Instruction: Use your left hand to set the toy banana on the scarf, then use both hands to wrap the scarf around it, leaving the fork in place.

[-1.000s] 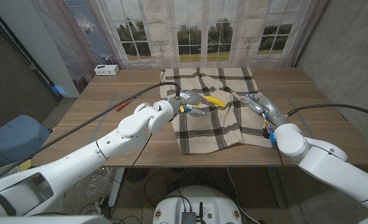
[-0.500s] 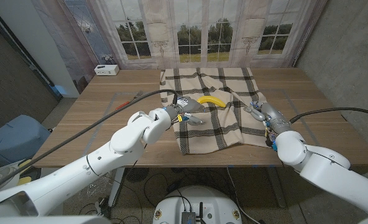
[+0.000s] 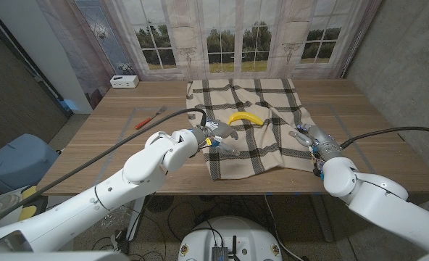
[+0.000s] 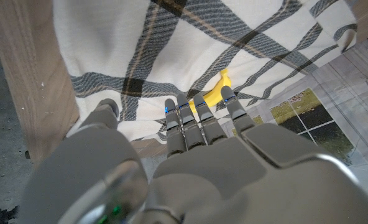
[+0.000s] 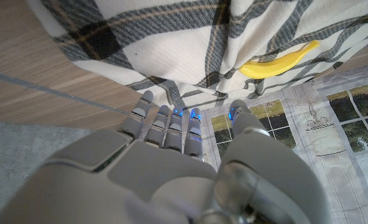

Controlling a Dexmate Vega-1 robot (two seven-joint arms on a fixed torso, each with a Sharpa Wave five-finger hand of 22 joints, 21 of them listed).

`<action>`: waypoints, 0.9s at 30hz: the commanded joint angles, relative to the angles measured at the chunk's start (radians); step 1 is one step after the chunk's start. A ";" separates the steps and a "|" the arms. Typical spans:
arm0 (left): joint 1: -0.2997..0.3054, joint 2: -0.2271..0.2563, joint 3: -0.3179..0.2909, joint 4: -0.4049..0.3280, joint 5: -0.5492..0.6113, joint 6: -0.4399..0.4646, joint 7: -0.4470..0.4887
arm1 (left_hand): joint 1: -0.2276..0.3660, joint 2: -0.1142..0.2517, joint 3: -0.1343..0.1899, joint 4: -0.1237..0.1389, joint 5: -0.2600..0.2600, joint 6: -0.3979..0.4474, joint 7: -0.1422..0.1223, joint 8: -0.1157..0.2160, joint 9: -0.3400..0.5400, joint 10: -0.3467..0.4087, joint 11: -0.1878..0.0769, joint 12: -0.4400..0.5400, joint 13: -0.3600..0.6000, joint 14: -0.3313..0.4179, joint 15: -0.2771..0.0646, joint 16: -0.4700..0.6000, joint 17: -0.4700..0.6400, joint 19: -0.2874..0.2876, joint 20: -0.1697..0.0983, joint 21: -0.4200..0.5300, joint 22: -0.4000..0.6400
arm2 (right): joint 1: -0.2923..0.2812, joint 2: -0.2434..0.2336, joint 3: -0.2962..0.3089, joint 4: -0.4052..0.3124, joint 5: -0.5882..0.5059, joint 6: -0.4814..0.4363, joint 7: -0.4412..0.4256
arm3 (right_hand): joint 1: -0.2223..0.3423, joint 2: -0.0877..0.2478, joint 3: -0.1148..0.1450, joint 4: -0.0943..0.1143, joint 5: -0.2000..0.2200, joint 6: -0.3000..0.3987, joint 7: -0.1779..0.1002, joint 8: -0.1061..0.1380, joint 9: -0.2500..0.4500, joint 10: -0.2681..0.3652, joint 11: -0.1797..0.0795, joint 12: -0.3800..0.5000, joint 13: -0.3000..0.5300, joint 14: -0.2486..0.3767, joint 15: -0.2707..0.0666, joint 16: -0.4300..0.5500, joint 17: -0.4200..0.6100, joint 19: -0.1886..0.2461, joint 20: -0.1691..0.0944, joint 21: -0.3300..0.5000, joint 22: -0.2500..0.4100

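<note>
Wooden table (image 3: 113, 138), biggest thing here. Plaid scarf (image 3: 247, 148) spread from the table's far edge to the near edge, right of centre, near corner drooping toward the near edge. Looks soft, limp, light; judged it will fold easily and slide on the wood, best taken by pinching a free edge or corner on each side, not the middle.

Left hand (image 3: 216, 135) over the scarf's left edge, fingers (image 4: 199, 115) apart and extended, holding nothing. Right hand (image 3: 310, 137) at the scarf's right edge, fingers (image 5: 171, 121) spread, also empty; whether either actually touches cloth, cannot tell.

Toy banana (image 3: 245, 117) lies on the scarf, mid-cloth toward the far edge, curved, yellow. Probably light hard plastic, smooth, may roll or skid as cloth is pulled over it. It sits between the two hands, just beyond the left fingertips, apart from them; well apart from the right fingers.

Red-handled fork (image 3: 149, 119) on bare wood off the scarf's left side, toward the table's left edge, well apart from both hands.

Placing step looks done; wrapping not yet begun.
</note>
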 commanded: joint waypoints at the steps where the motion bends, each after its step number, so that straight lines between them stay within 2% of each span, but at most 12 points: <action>1: -0.008 0.005 -0.007 -0.003 -0.036 -0.036 -0.084 | 0.009 -0.016 -0.008 -0.007 0.008 -0.003 0.006 -0.001 0.001 -0.002 0.004 -0.002 0.003 -0.001 0.005 0.009 0.001 -0.006 0.003 -0.004 0.001 | 0.014 0.014 -0.020 0.000 0.014 -0.029 -0.017 | 0.017 0.001 0.000 -0.004 0.002 0.001 -0.004 -0.003 0.002 0.004 -0.002 -0.002 0.003 -0.003 -0.004 0.001 0.005 -0.004 0.000 0.006 0.005; 4: -0.018 0.004 0.003 0.009 -0.031 -0.049 -0.096 | 0.019 -0.020 -0.008 -0.016 0.012 -0.004 0.007 -0.001 0.001 -0.002 0.008 -0.002 0.002 -0.001 0.006 0.009 0.000 -0.006 0.005 -0.006 0.001 | 0.021 0.017 -0.026 0.003 0.016 -0.030 -0.019 | 0.018 0.001 -0.001 -0.002 0.002 0.001 -0.005 -0.003 0.002 0.004 -0.005 -0.002 0.004 -0.002 -0.004 0.002 0.005 -0.004 0.000 0.007 0.005; 7: -0.030 0.001 0.018 0.023 -0.015 -0.063 -0.107 | 0.037 -0.026 -0.007 -0.030 0.016 -0.005 0.007 -0.001 0.001 -0.003 -0.005 -0.003 0.002 -0.001 0.005 0.009 -0.001 -0.004 0.006 -0.008 0.001 | 0.031 0.018 -0.034 0.005 0.018 -0.034 -0.019 | 0.019 0.001 -0.001 -0.002 0.002 0.001 -0.004 -0.003 0.002 0.004 -0.004 -0.002 0.004 -0.002 -0.005 0.002 0.005 -0.003 0.000 0.007 0.005; 10: -0.037 0.000 0.031 0.036 0.009 -0.084 -0.100 | 0.053 -0.029 -0.006 -0.042 0.020 -0.004 0.004 0.000 0.001 -0.004 0.000 -0.004 0.001 0.001 0.004 0.010 -0.001 -0.002 0.006 -0.010 0.001 | 0.041 0.021 -0.040 0.008 0.020 -0.036 -0.020 | 0.019 0.001 -0.001 -0.001 0.002 0.001 -0.004 -0.003 0.002 0.004 -0.002 -0.002 0.004 -0.002 -0.005 0.003 0.006 -0.003 0.000 0.007 0.005; 16: -0.043 -0.005 0.047 0.060 0.059 -0.120 -0.085 | 0.093 -0.031 -0.001 -0.070 0.027 0.004 -0.002 0.004 0.001 0.012 -0.012 0.001 0.001 0.005 -0.003 0.012 -0.002 0.004 0.006 -0.014 0.001 | 0.057 0.026 -0.053 0.011 0.023 -0.045 -0.022 | 0.021 0.002 -0.002 0.001 0.001 0.001 -0.005 -0.003 0.002 0.005 -0.002 -0.002 0.004 -0.003 -0.006 0.003 0.006 -0.004 -0.001 0.007 0.005; 22: -0.048 -0.010 0.050 0.078 0.051 -0.165 -0.080 | 0.112 -0.032 -0.001 -0.083 0.029 0.008 0.000 0.005 0.001 0.011 -0.010 0.000 0.002 0.006 -0.010 0.013 -0.002 0.008 0.004 -0.016 0.001 | 0.062 0.029 -0.059 0.006 0.024 -0.051 -0.030 | 0.021 0.002 -0.003 0.003 0.001 0.000 -0.004 -0.004 0.003 0.004 -0.001 -0.002 0.004 -0.002 -0.005 0.004 0.007 -0.003 0.000 0.007 0.005; 27: -0.051 -0.019 0.046 0.091 0.000 -0.189 -0.099 | 0.126 -0.033 -0.003 -0.092 0.030 0.017 0.002 0.007 0.002 0.016 -0.006 0.002 0.003 0.008 -0.008 0.013 -0.002 0.010 0.002 -0.018 0.001 | 0.064 0.029 -0.062 0.006 0.025 -0.048 -0.033 | 0.021 0.002 -0.004 0.004 0.001 0.000 -0.004 -0.004 0.003 0.004 0.000 -0.002 0.004 -0.003 -0.005 0.004 0.007 -0.004 0.000 0.007 0.006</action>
